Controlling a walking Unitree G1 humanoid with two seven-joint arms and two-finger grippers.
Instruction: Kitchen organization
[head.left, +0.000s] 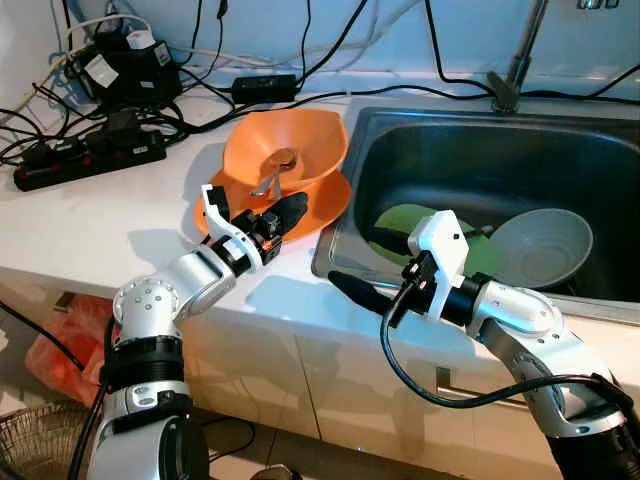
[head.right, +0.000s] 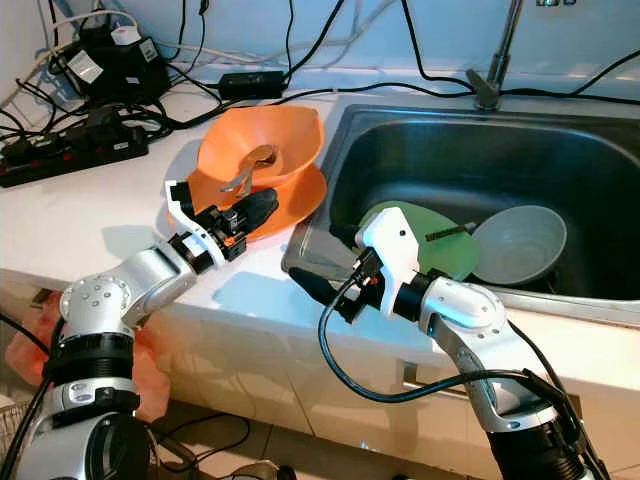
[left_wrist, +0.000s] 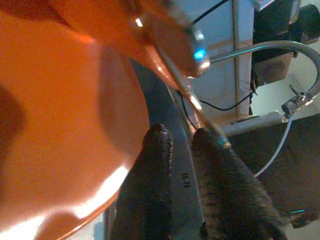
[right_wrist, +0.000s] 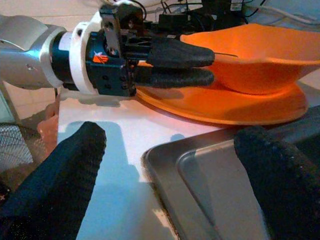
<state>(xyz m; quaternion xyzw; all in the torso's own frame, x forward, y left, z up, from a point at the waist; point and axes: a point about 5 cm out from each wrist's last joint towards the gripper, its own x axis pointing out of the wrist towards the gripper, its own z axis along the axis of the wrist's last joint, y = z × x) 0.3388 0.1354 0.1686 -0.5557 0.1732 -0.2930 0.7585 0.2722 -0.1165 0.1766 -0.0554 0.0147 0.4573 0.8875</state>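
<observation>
An orange bowl (head.left: 295, 145) with a metal spoon (head.left: 270, 180) in it stands on an orange plate (head.left: 325, 205) on the white counter, just left of the sink. My left gripper (head.left: 288, 213) lies over the plate's near rim beside the bowl. Its fingers (right_wrist: 175, 52) are almost together with nothing seen between them. My right gripper (head.right: 325, 260) hovers wide open over the sink's front left corner, pointing at the plate. Its fingers (right_wrist: 65, 175) straddle the steel rim (right_wrist: 200, 165). In the sink lie a green plate (head.left: 400, 220) and a grey-green bowl (head.left: 540, 245).
A faucet (head.left: 510, 80) stands behind the steel sink (head.left: 500, 150). A power strip (head.left: 90, 160), adapters and tangled cables crowd the counter's back left. An orange bag (head.left: 60, 340) and a wire basket (head.left: 30, 435) sit on the floor below the counter edge.
</observation>
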